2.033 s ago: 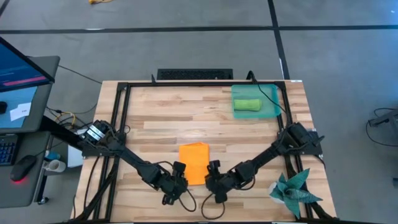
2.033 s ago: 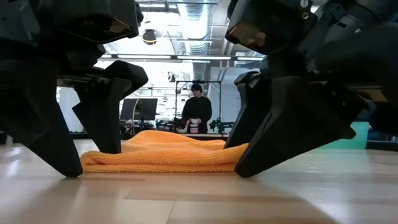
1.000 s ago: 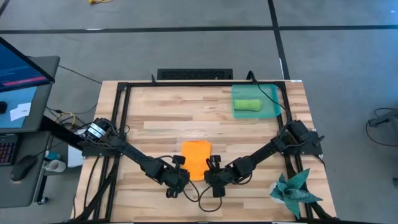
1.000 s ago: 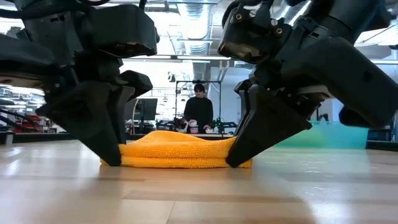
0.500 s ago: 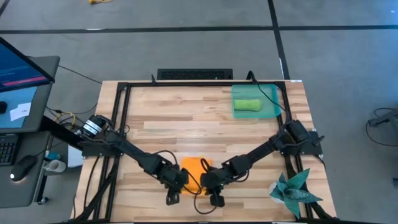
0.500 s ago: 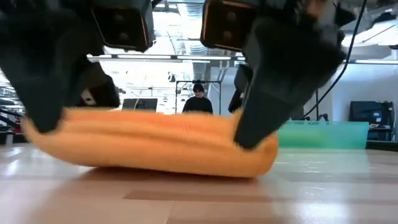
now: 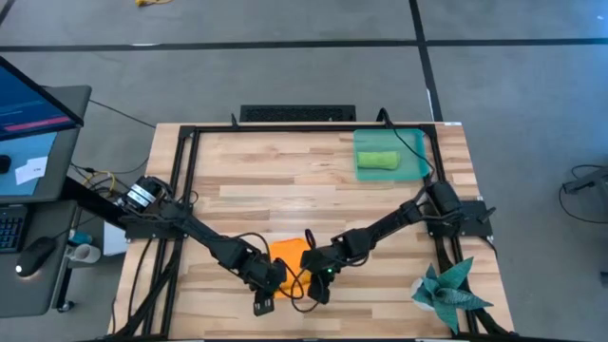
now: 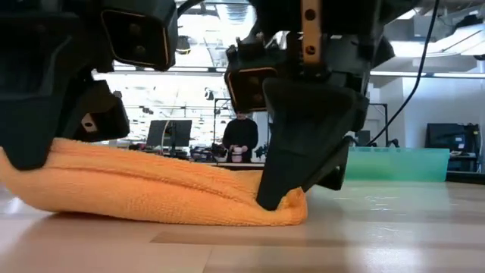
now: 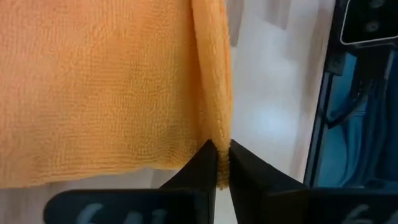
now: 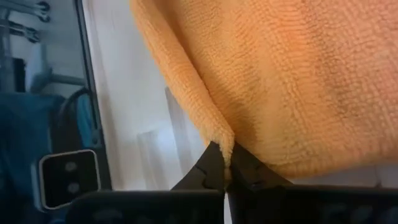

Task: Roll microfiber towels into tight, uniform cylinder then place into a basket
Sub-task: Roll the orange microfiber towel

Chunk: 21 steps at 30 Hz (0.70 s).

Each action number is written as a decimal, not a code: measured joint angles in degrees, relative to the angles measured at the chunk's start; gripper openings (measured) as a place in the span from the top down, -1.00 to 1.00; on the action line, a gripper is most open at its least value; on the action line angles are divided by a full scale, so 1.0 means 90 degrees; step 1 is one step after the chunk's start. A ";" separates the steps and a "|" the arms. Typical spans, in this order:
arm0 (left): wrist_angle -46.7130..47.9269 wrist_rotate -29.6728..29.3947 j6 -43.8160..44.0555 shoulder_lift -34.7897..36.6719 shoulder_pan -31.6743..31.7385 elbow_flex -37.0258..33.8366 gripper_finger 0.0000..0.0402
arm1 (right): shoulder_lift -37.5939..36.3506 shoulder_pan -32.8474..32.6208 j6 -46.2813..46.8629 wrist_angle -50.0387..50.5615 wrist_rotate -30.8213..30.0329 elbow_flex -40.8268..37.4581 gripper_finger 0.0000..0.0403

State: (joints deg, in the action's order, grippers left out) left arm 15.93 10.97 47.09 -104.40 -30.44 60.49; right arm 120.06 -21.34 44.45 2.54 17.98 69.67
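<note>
Towel (image 8: 151, 193), orange, pinched at neighbouring corners by left gripper (image 9: 217, 163) and right gripper (image 10: 224, 163).

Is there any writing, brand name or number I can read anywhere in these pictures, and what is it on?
None can be read.
Laptop screen: coloured bands only, any text too small.
White paper slip beside it: dark marks, too small to read.
Orange towel, green towel, basket: no label shows.

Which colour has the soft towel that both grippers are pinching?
Bright orange: the soft terry microfiber towel shows it best in the left wrist view.
</note>
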 joint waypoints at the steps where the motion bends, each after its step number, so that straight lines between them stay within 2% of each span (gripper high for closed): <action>1: 0.0027 -0.0015 0.0015 0.0000 -0.0007 0.0000 0.87 | 0.0050 0.0034 0.0057 -0.0018 0.0087 0.0007 0.92; 7: 0.0648 -0.0052 0.0000 0.0005 -0.0019 0.0000 0.75 | 0.0086 0.0174 0.0078 -0.0072 0.0263 0.0001 0.96; 12: 0.1387 -0.0720 -0.0056 0.0007 -0.0046 0.0000 0.60 | 0.0088 0.0201 0.0065 -0.0084 0.0260 -0.0005 0.93; 15: 0.1446 -0.0701 -0.0318 0.0012 -0.0043 0.0002 0.51 | 0.0093 0.0201 0.0025 -0.0094 0.0253 -0.0005 0.95; 17: 0.1452 -0.0634 -0.0514 0.0012 -0.0129 0.0005 0.49 | 0.0093 0.0201 -0.0015 -0.0166 0.0251 -0.0014 0.96; 21: 0.1449 -0.1042 -0.0523 0.0032 -0.0631 0.0005 0.53 | 0.0103 0.0203 -0.0039 -0.0249 0.0184 -0.0015 0.94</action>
State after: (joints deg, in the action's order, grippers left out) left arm 28.97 1.59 42.38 -104.11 -36.12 60.53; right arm 120.99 -19.51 44.10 0.30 19.64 69.54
